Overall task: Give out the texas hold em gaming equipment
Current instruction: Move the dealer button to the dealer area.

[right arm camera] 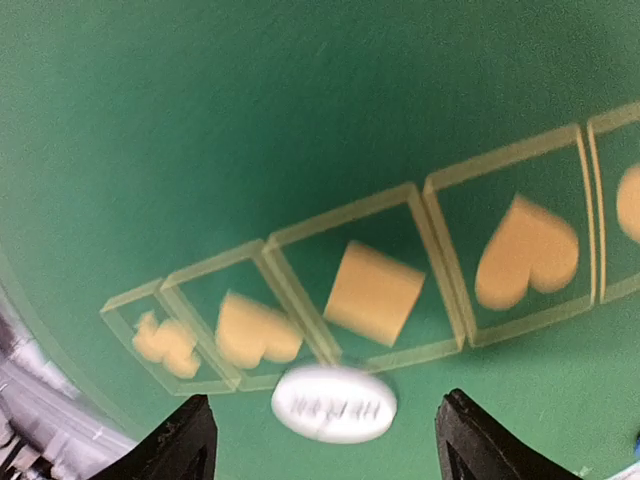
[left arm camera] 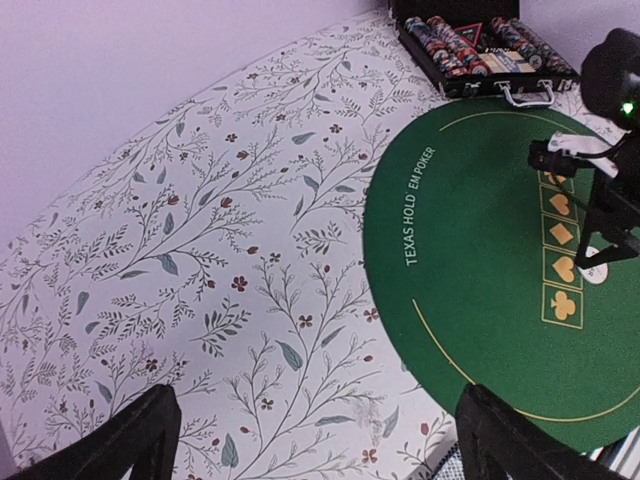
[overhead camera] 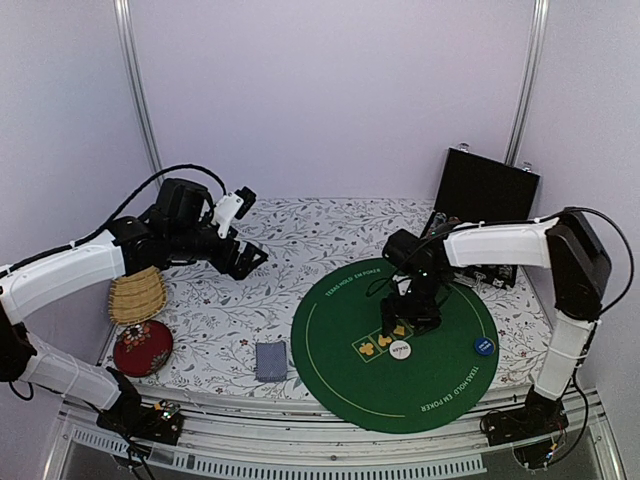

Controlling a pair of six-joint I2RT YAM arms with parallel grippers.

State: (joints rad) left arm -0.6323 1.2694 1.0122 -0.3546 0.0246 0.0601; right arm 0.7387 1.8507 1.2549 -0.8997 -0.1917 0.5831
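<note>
You have one white button disc (right arm camera: 333,403) on the green mat (overhead camera: 340,330) just beside the suit marks, one blue disc (overhead camera: 484,346) near the mat's right edge, and one stack of cards (overhead camera: 270,360) on the flowered cloth (overhead camera: 300,235). Your right gripper (overhead camera: 408,325) straddles the white disc with fingers spread, gripping nothing; your left gripper (overhead camera: 245,262) is wide and empty. One open black case (overhead camera: 487,190) of chips stands behind the mat.

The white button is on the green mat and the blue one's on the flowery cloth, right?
No. The blue button also lies on the green mat, near its right edge, as the top view shows. The white button part is right.
</note>
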